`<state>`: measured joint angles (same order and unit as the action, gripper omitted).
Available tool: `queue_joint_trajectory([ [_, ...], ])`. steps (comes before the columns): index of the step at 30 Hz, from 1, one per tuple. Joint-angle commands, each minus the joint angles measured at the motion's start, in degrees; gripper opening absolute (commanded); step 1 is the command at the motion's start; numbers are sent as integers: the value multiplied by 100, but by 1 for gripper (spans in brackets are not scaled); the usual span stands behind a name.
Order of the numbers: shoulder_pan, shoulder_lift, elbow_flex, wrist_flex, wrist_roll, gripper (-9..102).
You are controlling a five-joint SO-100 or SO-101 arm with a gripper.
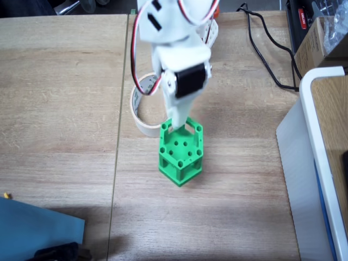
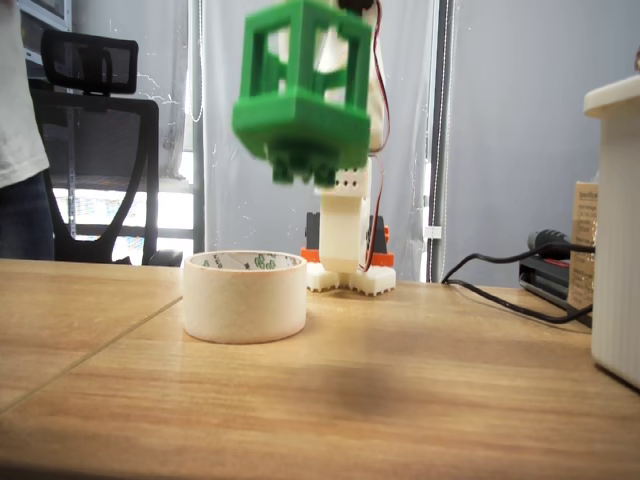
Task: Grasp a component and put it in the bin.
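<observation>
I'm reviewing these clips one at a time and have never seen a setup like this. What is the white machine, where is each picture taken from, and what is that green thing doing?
The white machine is a small robot arm; its tool is the pinching end. One fixed view looks down from above the wooden table. The other fixed view sits low, near table height, looking across at the arm's base.

The green block is a hexagonal plastic piece with small holes. The low view shows it lifted well clear of the table, so the tool is holding it, with the white fingers reaching into its top rim in the view from above.

On the table stands a cream roll of masking tape, lying flat with its hole up. The block hangs beside it, not over the hole. A white box and black cable sit to the side.
</observation>
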<state>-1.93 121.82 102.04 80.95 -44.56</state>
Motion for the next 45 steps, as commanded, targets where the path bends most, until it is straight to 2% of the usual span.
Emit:
queue_joint_trajectory([
  [1,62,642,-202,26,26,0],
  [12,176,1125,-62,79,18,0],
  [19,536,1143,281,932,-53,0],
  [29,1134,1793,510,1784,-1160,0],
  [45,3041,2698,2197,1731,-3173,0],
])
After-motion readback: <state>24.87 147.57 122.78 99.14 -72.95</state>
